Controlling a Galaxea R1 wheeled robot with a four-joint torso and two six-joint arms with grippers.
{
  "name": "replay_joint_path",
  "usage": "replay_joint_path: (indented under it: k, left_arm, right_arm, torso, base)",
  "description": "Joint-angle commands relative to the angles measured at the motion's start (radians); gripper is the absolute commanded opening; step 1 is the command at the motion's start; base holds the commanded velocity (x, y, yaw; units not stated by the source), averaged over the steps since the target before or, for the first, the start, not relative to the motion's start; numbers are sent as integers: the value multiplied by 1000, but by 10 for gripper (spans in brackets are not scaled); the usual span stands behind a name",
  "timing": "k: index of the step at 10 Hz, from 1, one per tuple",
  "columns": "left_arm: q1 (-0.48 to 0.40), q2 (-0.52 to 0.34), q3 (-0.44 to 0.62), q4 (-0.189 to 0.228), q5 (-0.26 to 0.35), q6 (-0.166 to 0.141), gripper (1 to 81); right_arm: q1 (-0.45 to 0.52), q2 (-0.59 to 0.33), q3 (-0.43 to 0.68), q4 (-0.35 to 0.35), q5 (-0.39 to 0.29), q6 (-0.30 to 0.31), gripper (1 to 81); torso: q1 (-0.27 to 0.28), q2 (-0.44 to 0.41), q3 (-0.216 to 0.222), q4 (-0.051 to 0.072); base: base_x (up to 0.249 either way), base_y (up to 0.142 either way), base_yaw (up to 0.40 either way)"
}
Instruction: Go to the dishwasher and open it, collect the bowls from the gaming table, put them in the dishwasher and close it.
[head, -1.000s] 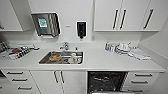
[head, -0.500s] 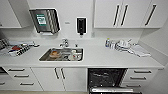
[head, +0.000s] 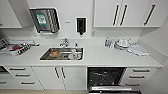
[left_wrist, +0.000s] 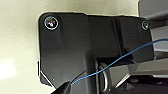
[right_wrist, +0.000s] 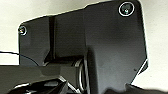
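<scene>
The dishwasher (head: 106, 77) sits under the white counter, right of the sink cabinet. Its dark inside with wire racks is exposed, and its door (head: 112, 89) lies folded down at the picture's lower edge. I face the kitchen counter from a short way off. The gaming table and its bowls are out of view. Both wrist views look onto the robot's own dark plate over a pale floor, with a thin blue cable (left_wrist: 120, 60) crossing the left one.
A steel sink (head: 62, 53) holds some items, with a tap (head: 65, 42) behind it. A dish rack (head: 15, 47) stands on the counter at left and stacked dishes (head: 122, 43) at right. White drawers (head: 140, 77) stand right of the dishwasher. Wall cabinets (head: 120, 13) hang above.
The whole head picture has shifted slightly upward, so the camera moved a little. Nothing in the kitchen has moved and the dishwasher stays open.
</scene>
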Motion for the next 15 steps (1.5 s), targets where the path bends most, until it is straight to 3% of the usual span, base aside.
replay_joint_path:
  k: [1, 5, 8, 9, 11, 12, 15]
  left_arm:
    - [-30, -6, 1, -7, 62, 6, 811]
    - [-30, -7, -1, -8, 61, 6, 811]
    - [-30, -8, -1, -8, 61, 6, 811]
    - [-30, -8, -1, -8, 61, 6, 811]
    - [-28, -6, -1, -8, 62, 6, 811]
    - [-28, -6, -1, -8, 62, 6, 811]
    - [-28, -6, -1, -11, 56, 8, 811]
  right_arm:
    - [31, -1, 1, -5, -55, 3, 811]
    - [34, -1, 1, -5, -55, 3, 811]
    - [34, -1, 1, -5, -55, 3, 811]
    - [32, -1, 1, -7, -55, 3, 811]
    - [32, -1, 1, -5, -55, 3, 811]
    - [34, -2, 0, -7, -55, 3, 811]
    - [37, -4, -3, -9, -55, 1, 811]
  torso:
    - [-63, 99, 91, 0]
    - [-155, 237, 203, 0]
    - [-222, 338, 246, 0]
    - [-245, 372, 210, 0]
    - [-284, 442, 219, 0]
    - [-251, 381, 219, 0]
    - [-267, 437, 219, 0]
  base:
    - [0, 0, 0]
    - [0, 0, 0]
    - [0, 0, 0]
    - [0, 0, 0]
    - [0, 0, 0]
    - [0, 0, 0]
    - [0, 0, 0]
